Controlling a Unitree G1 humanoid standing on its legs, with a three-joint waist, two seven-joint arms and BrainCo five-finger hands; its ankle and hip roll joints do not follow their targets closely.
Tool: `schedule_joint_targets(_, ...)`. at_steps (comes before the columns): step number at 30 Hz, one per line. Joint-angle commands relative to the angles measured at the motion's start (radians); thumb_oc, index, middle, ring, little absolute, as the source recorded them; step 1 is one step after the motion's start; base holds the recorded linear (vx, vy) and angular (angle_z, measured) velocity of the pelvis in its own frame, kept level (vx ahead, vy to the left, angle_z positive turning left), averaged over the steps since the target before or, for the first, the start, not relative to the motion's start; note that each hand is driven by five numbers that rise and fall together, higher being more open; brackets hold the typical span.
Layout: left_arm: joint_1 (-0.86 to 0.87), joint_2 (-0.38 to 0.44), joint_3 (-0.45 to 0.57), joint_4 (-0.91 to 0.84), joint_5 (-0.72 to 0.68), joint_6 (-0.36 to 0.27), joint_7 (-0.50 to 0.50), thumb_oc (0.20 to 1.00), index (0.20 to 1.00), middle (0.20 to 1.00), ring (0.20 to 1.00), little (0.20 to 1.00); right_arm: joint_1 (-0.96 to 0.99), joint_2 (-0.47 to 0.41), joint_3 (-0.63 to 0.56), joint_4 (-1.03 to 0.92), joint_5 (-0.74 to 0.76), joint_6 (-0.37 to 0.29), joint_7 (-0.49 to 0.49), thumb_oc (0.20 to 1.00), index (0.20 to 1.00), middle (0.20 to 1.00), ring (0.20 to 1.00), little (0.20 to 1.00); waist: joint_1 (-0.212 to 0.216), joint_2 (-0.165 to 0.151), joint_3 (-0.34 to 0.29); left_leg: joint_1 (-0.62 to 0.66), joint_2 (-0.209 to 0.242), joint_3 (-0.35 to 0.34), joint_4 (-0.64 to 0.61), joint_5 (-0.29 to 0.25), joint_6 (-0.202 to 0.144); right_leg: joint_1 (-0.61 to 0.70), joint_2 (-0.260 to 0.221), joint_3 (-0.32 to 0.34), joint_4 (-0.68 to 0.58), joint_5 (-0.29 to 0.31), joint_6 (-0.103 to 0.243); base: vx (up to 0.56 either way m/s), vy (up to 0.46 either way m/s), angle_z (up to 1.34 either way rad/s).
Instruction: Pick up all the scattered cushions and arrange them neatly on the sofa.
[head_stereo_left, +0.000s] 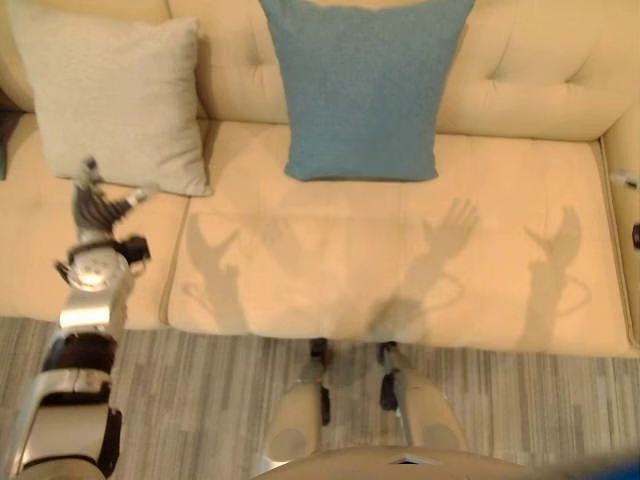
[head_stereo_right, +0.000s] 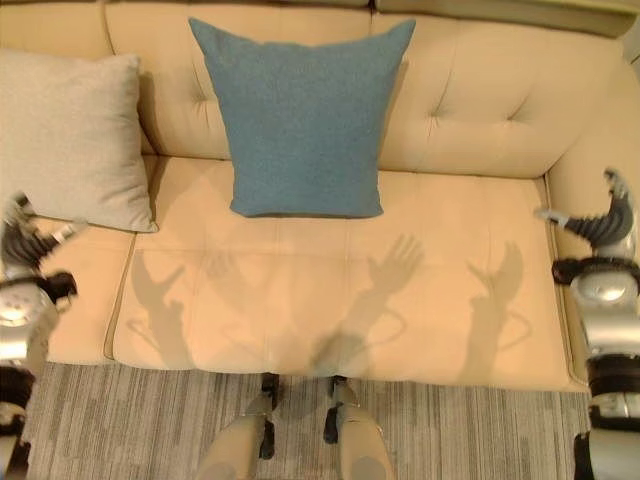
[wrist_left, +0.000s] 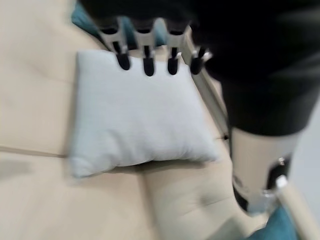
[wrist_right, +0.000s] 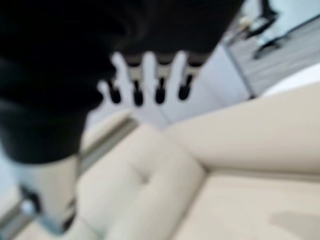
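A blue cushion (head_stereo_left: 362, 85) leans upright against the backrest in the middle of the cream sofa (head_stereo_left: 400, 260). A light grey cushion (head_stereo_left: 110, 95) leans against the backrest to the left of the blue cushion, also seen close up as the grey cushion (wrist_left: 135, 120) in the left wrist view. My left hand (head_stereo_left: 98, 207) hovers open just in front of the grey cushion, apart from it, holding nothing. My right hand (head_stereo_right: 605, 225) is raised open over the sofa's right end, by the armrest, with nothing in it.
The right half of the seat (head_stereo_right: 450, 270) is bare. Grey striped floor (head_stereo_left: 220, 400) runs along the sofa's front edge. A teal thing (wrist_left: 82, 17) shows past the grey cushion in the left wrist view.
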Motion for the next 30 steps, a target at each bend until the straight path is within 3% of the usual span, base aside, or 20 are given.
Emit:
schedule_joint_targets(1, 0.086, -0.039, -0.005, 0.059, 0.214, 0.012, -0.067, 1.000, 1.000, 1.000, 1.000, 1.000, 0.108, 0.069, -0.052, 0.020, -0.092, -0.048, 0.045, 1.000, 1.000, 1.000, 1.000, 1.000, 0.008, -0.028, -0.091, 0.079, -0.009, 0.072, 0.007, -0.154, 0.005, 0.131, -0.023, -0.027, 0.004, -0.199, 0.078, 0.00, 0.000, 0.00)
schedule_joint_targets(7, 0.179, -0.180, -0.027, 0.277, 0.269, 0.042, -0.090, 1.000, 1.000, 1.000, 1.000, 1.000, 0.161, 0.188, -0.006, 0.181, -0.132, -0.035, 0.080, 1.000, 1.000, 1.000, 1.000, 1.000, 0.005, -0.029, -0.118, 0.147, -0.005, 0.089, 0.007, -0.173, 0.015, 0.189, -0.018, -0.021, 0.004, -0.213, 0.075, -0.05, 0.001, -0.11)
schedule_joint_targets(10, 0.214, -0.285, -0.054, 0.502, 0.291, 0.063, -0.104, 1.000, 1.000, 1.000, 1.000, 1.000, 0.185, 0.289, 0.047, 0.359, -0.118, -0.031, 0.110, 1.000, 1.000, 1.000, 1.000, 1.000, 0.001, -0.029, -0.138, 0.187, -0.004, 0.094, 0.007, -0.188, 0.021, 0.227, -0.014, -0.017, 0.004, -0.222, 0.073, -0.07, -0.021, -0.01)
schedule_joint_targets(13, 0.226, -0.328, -0.064, 0.614, 0.319, 0.074, -0.099, 1.000, 1.000, 1.000, 1.000, 1.000, 0.210, 0.354, 0.080, 0.448, -0.128, -0.028, 0.123, 1.000, 1.000, 1.000, 1.000, 1.000, 0.002, -0.028, -0.154, 0.219, -0.003, 0.094, 0.007, -0.196, 0.023, 0.260, -0.012, -0.017, 0.004, -0.235, 0.069, -0.05, -0.030, -0.01)
schedule_joint_targets(18, 0.253, -0.353, -0.063, 0.718, 0.347, 0.092, -0.118, 1.000, 1.000, 1.000, 1.000, 1.000, 0.238, 0.444, 0.102, 0.609, -0.120, -0.012, 0.147, 1.000, 1.000, 1.000, 1.000, 1.000, 0.006, -0.032, -0.176, 0.274, 0.004, 0.095, 0.007, -0.214, 0.021, 0.319, -0.009, -0.032, 0.004, -0.256, 0.063, -0.04, -0.055, 0.05)
schedule_joint_targets(25, 0.281, -0.345, -0.068, 0.767, 0.402, 0.112, -0.129, 1.000, 1.000, 1.000, 1.000, 1.000, 0.278, 0.503, 0.130, 0.709, -0.124, 0.009, 0.171, 1.000, 1.000, 1.000, 1.000, 1.000, 0.016, -0.030, -0.168, 0.360, 0.022, 0.089, 0.007, -0.229, 0.023, 0.380, 0.004, -0.027, 0.063, -0.320, 0.044, -0.05, -0.081, -0.01)
schedule_joint_targets(28, 0.276, -0.343, -0.072, 0.757, 0.390, 0.111, -0.130, 1.000, 1.000, 1.000, 1.000, 1.000, 0.276, 0.511, 0.147, 0.706, -0.131, 0.008, 0.175, 1.000, 1.000, 1.000, 1.000, 1.000, 0.013, -0.033, -0.154, 0.363, 0.031, 0.082, 0.007, -0.220, 0.017, 0.383, 0.009, -0.032, 0.089, -0.338, 0.032, -0.10, -0.106, 0.10)
schedule_joint_targets(30, 0.250, -0.342, -0.099, 0.740, 0.388, 0.105, -0.126, 1.000, 1.000, 1.000, 1.000, 1.000, 0.267, 0.517, 0.184, 0.706, -0.152, 0.006, 0.171, 1.000, 1.000, 1.000, 1.000, 1.000, 0.007, -0.042, -0.121, 0.326, 0.041, 0.062, 0.007, -0.186, -0.001, 0.365, 0.023, -0.040, 0.089, -0.340, 0.013, -0.25, -0.151, 0.24)
